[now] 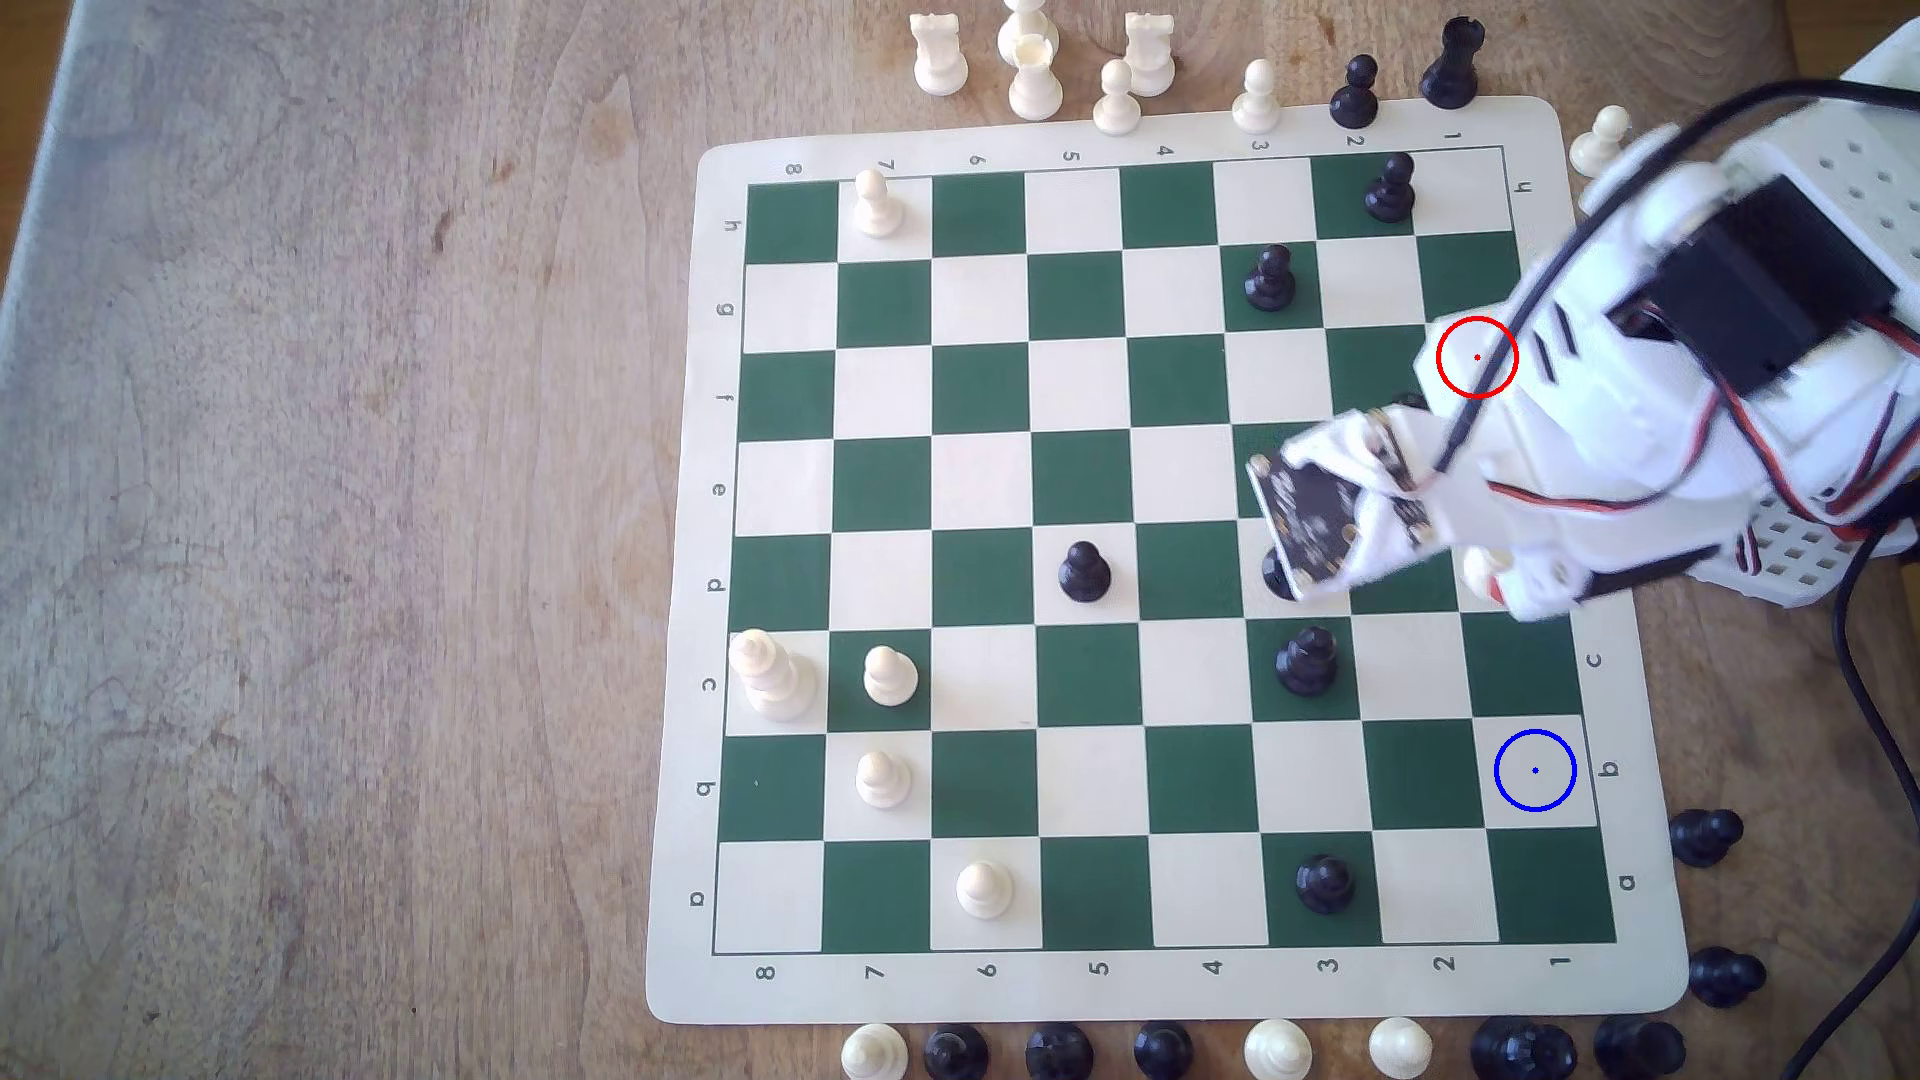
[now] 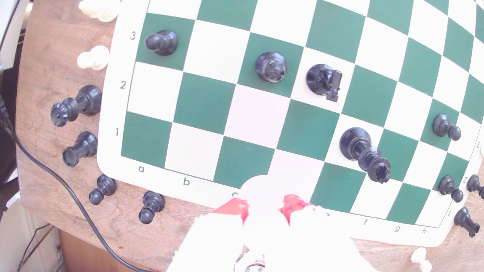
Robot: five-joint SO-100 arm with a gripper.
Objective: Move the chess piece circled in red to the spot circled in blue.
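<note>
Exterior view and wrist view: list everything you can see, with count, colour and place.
Chess mat: one, green and cream, on the wooden table.
Red ring: one, drawn over the arm.
Blue ring: one, on cream square b1, no piece in it.
White pawns: four, on columns 6 and 7.
Tall tiered piece: one, white, on c8.
Black board pieces: at least six; the arm covers part of the board.
Off-board pieces: white and black, along three mat edges.
Cable: one, black, across the table.
Cream piece: one, between the fingertips.
Gripper: one, white, red fingertips, shut on the cream piece.
Arm: one, white, exterior view's right.
</note>
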